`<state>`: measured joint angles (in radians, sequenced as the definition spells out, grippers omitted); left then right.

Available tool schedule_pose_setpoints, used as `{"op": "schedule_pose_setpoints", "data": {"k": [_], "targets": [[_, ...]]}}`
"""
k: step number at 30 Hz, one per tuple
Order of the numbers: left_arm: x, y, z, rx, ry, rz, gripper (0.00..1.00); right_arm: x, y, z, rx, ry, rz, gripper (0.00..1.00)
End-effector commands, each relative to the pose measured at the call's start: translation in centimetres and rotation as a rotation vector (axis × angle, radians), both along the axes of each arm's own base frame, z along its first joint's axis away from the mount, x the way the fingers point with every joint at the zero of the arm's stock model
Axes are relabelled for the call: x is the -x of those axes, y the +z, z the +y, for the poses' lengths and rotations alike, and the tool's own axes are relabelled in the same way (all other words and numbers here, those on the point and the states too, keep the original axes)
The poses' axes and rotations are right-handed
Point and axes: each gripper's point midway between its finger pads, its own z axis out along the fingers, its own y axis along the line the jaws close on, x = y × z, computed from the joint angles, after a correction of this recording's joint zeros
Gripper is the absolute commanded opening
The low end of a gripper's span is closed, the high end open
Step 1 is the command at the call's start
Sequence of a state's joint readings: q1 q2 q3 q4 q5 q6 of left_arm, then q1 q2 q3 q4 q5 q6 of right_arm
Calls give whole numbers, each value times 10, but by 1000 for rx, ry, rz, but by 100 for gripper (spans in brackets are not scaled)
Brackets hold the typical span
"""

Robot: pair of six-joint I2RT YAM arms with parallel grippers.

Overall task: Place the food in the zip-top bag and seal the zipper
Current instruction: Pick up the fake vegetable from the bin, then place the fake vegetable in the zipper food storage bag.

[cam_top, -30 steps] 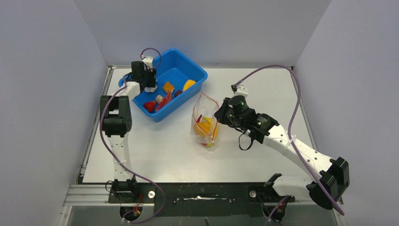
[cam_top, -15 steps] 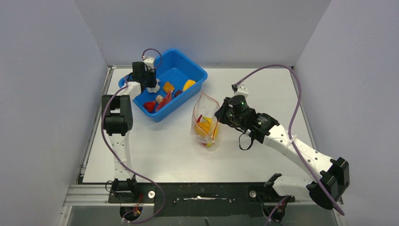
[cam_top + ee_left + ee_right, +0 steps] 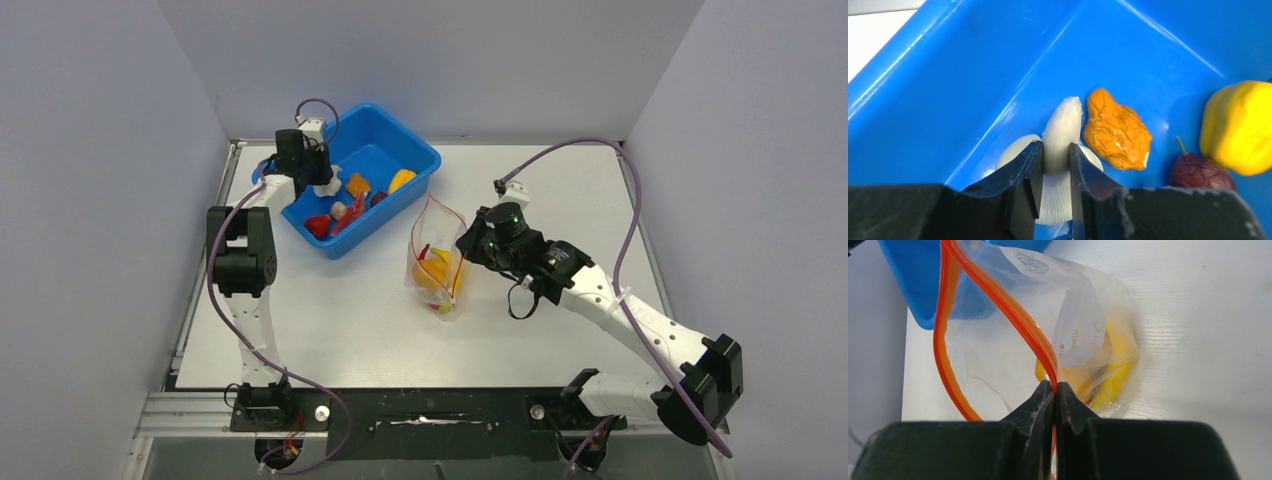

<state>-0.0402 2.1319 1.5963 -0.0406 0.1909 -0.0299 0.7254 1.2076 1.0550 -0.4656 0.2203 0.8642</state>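
Left elbow has swung outward since a second ago. Left gripper (image 3: 1055, 150) clamps the garlic (image 3: 1062, 122) in the tub (image 3: 948, 75), with an orange lump (image 3: 1115, 130) at its 3 o'clock. Right gripper (image 3: 1054, 387) pinches the zipper (image 3: 1013, 320); the bag (image 3: 437, 262) stands mid-counter (image 3: 330, 320), tub at its 11 o'clock.

Blue tub (image 3: 938, 75), white garlic (image 3: 1062, 130), wrinkled orange lump (image 3: 1115, 131), yellow pepper (image 3: 1238, 127), dark maroon fruit (image 3: 1200, 174), clear bag (image 3: 1083, 305) with red-orange zipper (image 3: 1013, 315) and faint grey print, yellow banana (image 3: 1115, 377), white table (image 3: 1208, 315), black-and-white arms (image 3: 600, 295), pale grey walls (image 3: 100, 200)
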Motion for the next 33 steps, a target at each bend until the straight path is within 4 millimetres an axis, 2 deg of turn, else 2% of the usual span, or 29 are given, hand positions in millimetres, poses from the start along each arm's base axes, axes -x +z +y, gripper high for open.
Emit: {"op": "schedule_pose_setpoints", "data": {"k": [1,7,11,14,18,25,30,33], "targets": [[5,64,-13,73,-9,-114,16,-5,32,-4,-43,-34,-52,0],[23,84,-19,128,-11,-109,15,-3,61,-10,-83,-71,-85,0],[39,94,-27,170,-38,-96,15,1,78,-23,-97,-111,-131,0],[53,102,-33,202,-59,-89,15,5,81,-32,-87,-138,-140,0],[73,112,-41,249,-80,-90,15,8,69,-32,-95,-146,-124,0],[109,135,-57,348,-126,-92,15,3,44,-12,-131,-117,-99,0],[144,149,-78,441,-207,-66,15,-7,24,-1,-102,-101,-75,0],[167,155,-92,468,-246,-57,15,-9,21,11,-113,-56,-70,0]]}}
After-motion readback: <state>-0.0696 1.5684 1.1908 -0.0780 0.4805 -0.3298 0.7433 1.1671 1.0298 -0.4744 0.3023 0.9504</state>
